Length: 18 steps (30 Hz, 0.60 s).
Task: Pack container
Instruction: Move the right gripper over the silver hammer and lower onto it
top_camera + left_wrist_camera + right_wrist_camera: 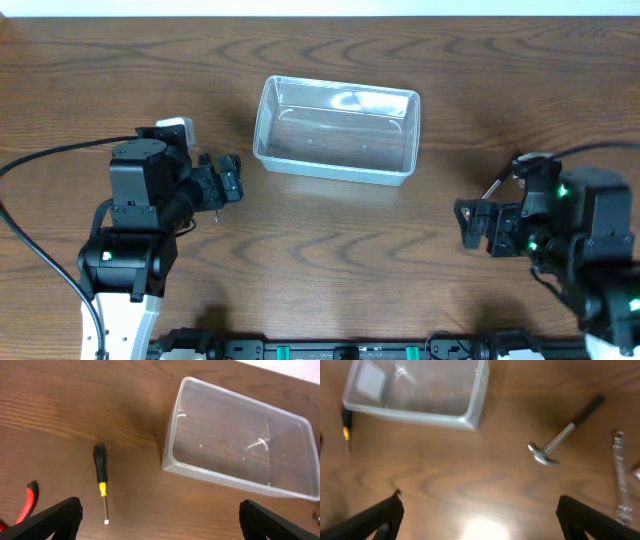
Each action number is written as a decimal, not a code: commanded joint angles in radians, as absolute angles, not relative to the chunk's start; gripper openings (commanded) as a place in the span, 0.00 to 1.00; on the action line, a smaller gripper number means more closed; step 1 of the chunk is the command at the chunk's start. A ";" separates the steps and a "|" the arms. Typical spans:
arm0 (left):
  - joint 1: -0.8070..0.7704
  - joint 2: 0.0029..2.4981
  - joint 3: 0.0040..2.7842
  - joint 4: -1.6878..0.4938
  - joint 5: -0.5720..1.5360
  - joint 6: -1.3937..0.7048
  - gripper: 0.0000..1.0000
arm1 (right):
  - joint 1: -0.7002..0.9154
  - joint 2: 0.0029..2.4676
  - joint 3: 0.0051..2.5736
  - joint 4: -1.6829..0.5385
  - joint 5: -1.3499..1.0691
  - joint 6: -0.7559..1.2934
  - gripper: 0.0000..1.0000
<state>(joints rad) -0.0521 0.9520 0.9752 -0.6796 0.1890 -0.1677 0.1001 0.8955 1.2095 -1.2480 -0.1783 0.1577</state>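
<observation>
The clear plastic container (336, 130) stands empty at the table's centre back; it also shows in the left wrist view (240, 447) and the right wrist view (415, 391). My left gripper (228, 182) is open and empty, left of the container, above the table. A black-and-yellow screwdriver (102, 481) lies on the table under it. My right gripper (472, 222) is open and empty at the right. A small hammer (565, 432) with a black handle lies on the table in front of it.
Red-handled pliers (26, 504) lie at the left edge of the left wrist view. A silver, slim tool (620, 477) lies right of the hammer. The table is dark brown wood (340, 260).
</observation>
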 commanded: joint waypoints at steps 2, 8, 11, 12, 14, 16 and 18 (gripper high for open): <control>-0.046 0.931 1.001 -0.699 0.199 -0.082 0.98 | 0.094 1.007 1.362 -1.399 -0.138 -0.081 0.99; -0.046 0.913 1.001 -0.738 0.199 -0.075 0.98 | 0.052 1.196 1.458 -1.551 -0.023 -0.139 0.99; -0.046 0.911 1.001 -0.748 0.199 -0.074 0.99 | 0.039 1.259 1.458 -1.528 0.059 -0.153 0.99; -0.046 0.911 1.001 -0.749 0.199 -0.074 0.98 | 0.037 1.274 1.458 -1.522 0.073 -0.159 0.99; -0.046 0.910 1.001 -0.751 0.198 -0.074 0.98 | 0.030 1.300 1.456 -1.498 0.085 -0.162 0.99; -0.046 0.910 1.001 -0.751 0.198 -0.074 0.98 | 0.022 1.312 1.453 -1.469 0.076 -0.163 0.99; -0.046 0.910 1.001 -0.751 0.197 -0.059 0.99 | 0.011 1.315 1.435 -1.422 0.071 -0.177 0.99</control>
